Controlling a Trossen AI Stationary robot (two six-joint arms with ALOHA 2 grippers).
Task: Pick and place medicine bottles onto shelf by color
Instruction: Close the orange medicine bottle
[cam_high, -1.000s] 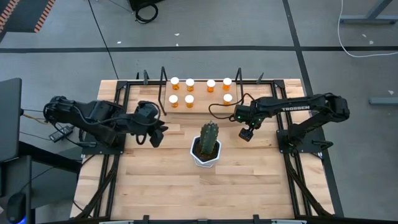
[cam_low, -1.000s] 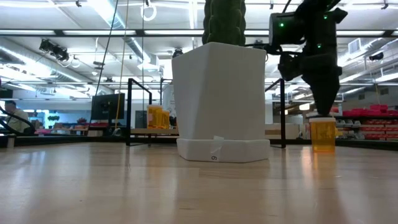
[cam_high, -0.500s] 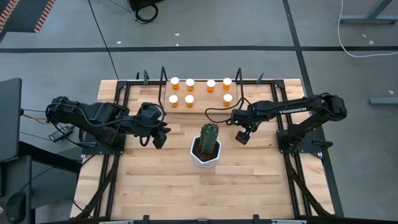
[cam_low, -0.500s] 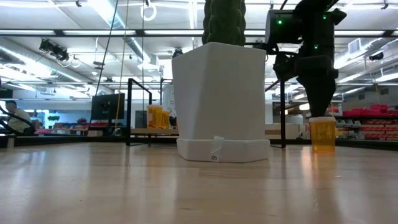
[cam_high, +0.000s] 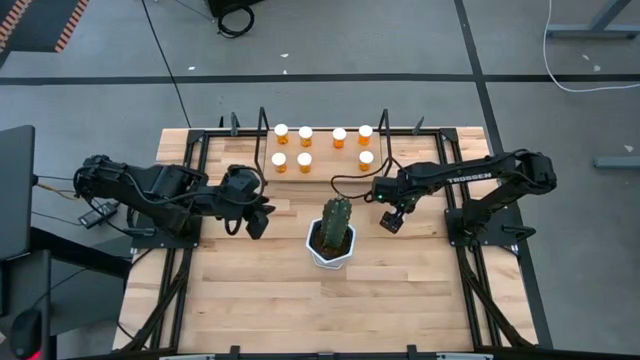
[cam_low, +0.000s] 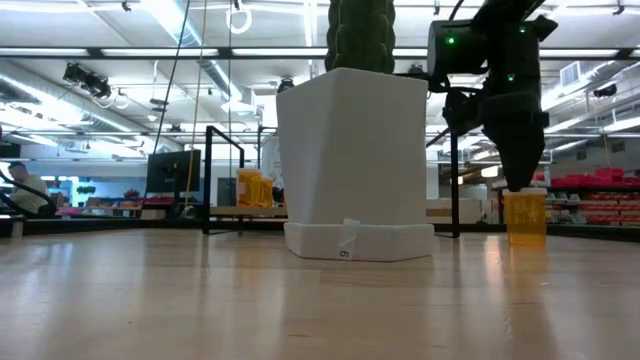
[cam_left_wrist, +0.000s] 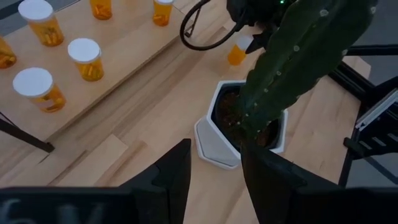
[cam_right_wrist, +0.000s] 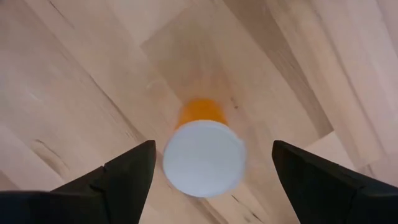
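Right wrist view: right gripper (cam_right_wrist: 205, 171) hangs straight over a lone bottle (cam_right_wrist: 203, 152) standing on the surface (cam_right_wrist: 68, 68), jaws wide, cap centred in the gap, nothing held.
- Change: over the last sec. the right arm slid in toward the cactus pot (cam_high: 331, 243), lining up on that bottle.
- Meaning: prob. a pre-grasp; descent and closing remain.
- Shelf (cam_high: 322, 150): 7 bottles already on it.
- Left gripper (cam_high: 257, 218): waits beside the pot, part-open, empty.
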